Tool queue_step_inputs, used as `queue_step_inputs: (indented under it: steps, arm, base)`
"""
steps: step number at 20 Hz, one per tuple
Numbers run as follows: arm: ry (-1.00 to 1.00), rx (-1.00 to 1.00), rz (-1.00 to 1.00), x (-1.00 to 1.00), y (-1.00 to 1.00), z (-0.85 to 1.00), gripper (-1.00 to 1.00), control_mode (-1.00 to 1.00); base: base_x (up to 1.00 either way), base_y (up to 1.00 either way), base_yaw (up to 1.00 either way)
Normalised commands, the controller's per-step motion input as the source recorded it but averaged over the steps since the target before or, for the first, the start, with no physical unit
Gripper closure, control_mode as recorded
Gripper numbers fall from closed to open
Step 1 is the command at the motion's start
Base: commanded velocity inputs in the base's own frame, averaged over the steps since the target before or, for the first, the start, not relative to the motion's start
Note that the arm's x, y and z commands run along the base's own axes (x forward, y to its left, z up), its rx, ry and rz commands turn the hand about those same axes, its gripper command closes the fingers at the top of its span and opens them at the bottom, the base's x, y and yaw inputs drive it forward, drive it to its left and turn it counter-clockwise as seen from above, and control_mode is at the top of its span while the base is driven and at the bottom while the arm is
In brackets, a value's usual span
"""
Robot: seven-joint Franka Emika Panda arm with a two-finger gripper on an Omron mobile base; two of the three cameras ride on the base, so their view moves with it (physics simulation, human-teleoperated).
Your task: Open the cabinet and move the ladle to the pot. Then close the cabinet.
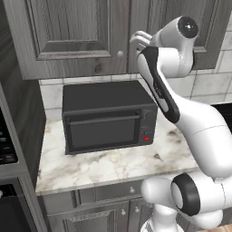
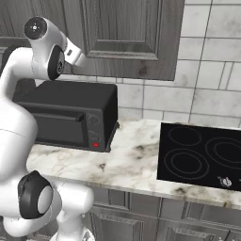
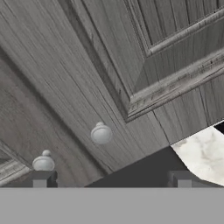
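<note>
The grey wood-grain cabinet hangs over the counter with both doors shut. In the hand view its door panels fill most of the picture, and two round silver knobs sit close ahead. My gripper is open, its dark fingertips wide apart, just short of the knobs and touching neither. In the left base view my hand is raised beside the left door's knob. The ladle and the pot are out of view.
A black toaster oven stands on the marble counter directly under the cabinet. A black cooktop lies to the right. Grey drawer fronts run below the counter, and a tiled wall stands behind.
</note>
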Motion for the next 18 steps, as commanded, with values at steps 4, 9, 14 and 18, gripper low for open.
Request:
queue_step_inputs:
  steps: [4, 9, 14, 18]
  arm:
    - [0.00, 0.04, 0.00, 0.26, 0.00, -0.06, -1.00, -1.00]
    - [0.00, 0.04, 0.00, 0.30, 0.00, -0.01, -1.00, -1.00]
    - [0.01, 0.01, 0.00, 0.29, 0.00, -0.08, -1.00, -1.00]
    - [0.03, 0.00, 0.00, 0.23, 0.05, -0.13, -1.00, -1.00]
  base:
    - [0.00, 0.00, 0.00]
    - [0.00, 0.00, 0.00]
    - [0.00, 0.00, 0.00]
    - [0.00, 0.00, 0.00]
